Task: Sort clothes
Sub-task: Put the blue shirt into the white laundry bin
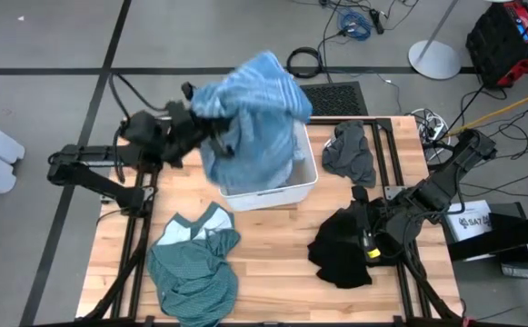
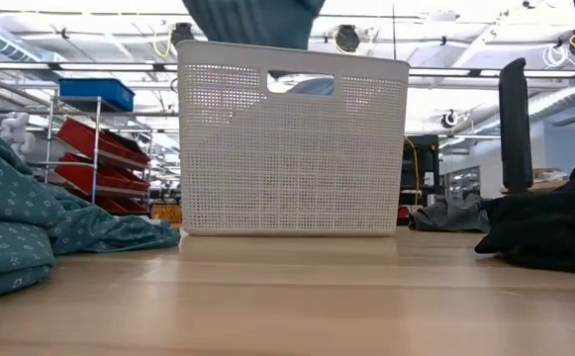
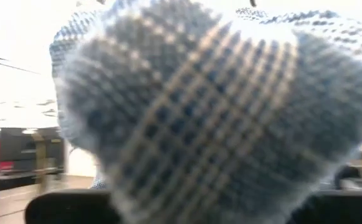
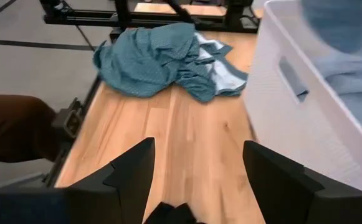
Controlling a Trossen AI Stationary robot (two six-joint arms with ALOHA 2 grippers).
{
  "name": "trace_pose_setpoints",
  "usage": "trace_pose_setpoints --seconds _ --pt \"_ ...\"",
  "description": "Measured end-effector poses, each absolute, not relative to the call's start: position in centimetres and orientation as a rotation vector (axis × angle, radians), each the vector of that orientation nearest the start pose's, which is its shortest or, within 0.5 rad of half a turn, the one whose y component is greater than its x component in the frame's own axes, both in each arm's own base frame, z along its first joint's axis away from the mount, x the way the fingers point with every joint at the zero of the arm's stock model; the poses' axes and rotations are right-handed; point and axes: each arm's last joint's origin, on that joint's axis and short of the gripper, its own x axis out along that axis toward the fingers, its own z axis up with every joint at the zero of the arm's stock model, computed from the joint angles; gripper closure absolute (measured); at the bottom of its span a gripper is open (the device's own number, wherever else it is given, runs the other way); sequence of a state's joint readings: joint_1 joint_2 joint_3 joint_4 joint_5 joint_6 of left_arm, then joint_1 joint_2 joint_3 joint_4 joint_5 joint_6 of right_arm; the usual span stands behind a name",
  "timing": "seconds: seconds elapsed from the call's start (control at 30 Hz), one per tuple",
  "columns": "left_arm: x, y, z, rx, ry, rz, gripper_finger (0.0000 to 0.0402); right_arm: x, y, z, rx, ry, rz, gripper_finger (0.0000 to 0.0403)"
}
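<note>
A blue-grey striped garment (image 1: pixel 250 109) hangs bunched over the white bin (image 1: pixel 282 195), and it fills the left wrist view (image 3: pixel 218 112). My left gripper (image 1: pixel 211 129) is at the bin's left side, shut on this garment and mostly buried in it. My right gripper (image 4: pixel 196 155) stands open over the black garment (image 1: pixel 341 245) at the table's right, touching nothing. A teal green garment (image 1: pixel 195 263) lies crumpled at the near left. A grey garment (image 1: pixel 350 150) lies on the table right of the bin. My left gripper holds the striped garment at an upper bunch (image 1: pixel 220 113), coming from the table's left side and slanting upward. The cloth drapes over the fingers and hides the place of contact. The garment is raised above the bin's rim, and its lower part (image 1: pixel 245 173) hangs slack inside the bin.
The bin (image 2: pixel 292 138) stands at the middle of the table's far half, with blue cloth showing through its handle hole (image 2: pixel 307 87). Bare wood (image 1: pixel 277 272) lies between the teal and black garments. Black frame rails (image 1: pixel 141 236) run along the table's left and right sides.
</note>
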State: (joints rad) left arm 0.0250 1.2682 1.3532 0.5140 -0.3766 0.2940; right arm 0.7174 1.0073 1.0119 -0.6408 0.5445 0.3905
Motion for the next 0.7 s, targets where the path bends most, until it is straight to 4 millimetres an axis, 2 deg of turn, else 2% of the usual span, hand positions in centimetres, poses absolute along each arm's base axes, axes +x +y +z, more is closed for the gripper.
trace_pose_setpoints --seconds 0.17,0.27,0.43,0.7 --pt "25.4 5.7 48.7 0.139 -0.508 0.595 0.0382 16.0 11.8 33.3 -0.029 0.513 0.019 0.0172" --pt "25.7 8.2 47.7 0.117 -0.419 0.620 0.0382 16.0 11.7 33.3 -0.045 0.511 0.015 0.0172" --pt "28.1 11.9 44.3 0.034 -0.237 0.573 0.0382 16.2 11.4 33.4 -0.057 0.503 -0.016 0.0172" --pt "32.2 16.1 37.9 0.024 0.042 0.593 0.0382 16.3 11.2 33.4 -0.066 0.502 -0.030 0.0172"
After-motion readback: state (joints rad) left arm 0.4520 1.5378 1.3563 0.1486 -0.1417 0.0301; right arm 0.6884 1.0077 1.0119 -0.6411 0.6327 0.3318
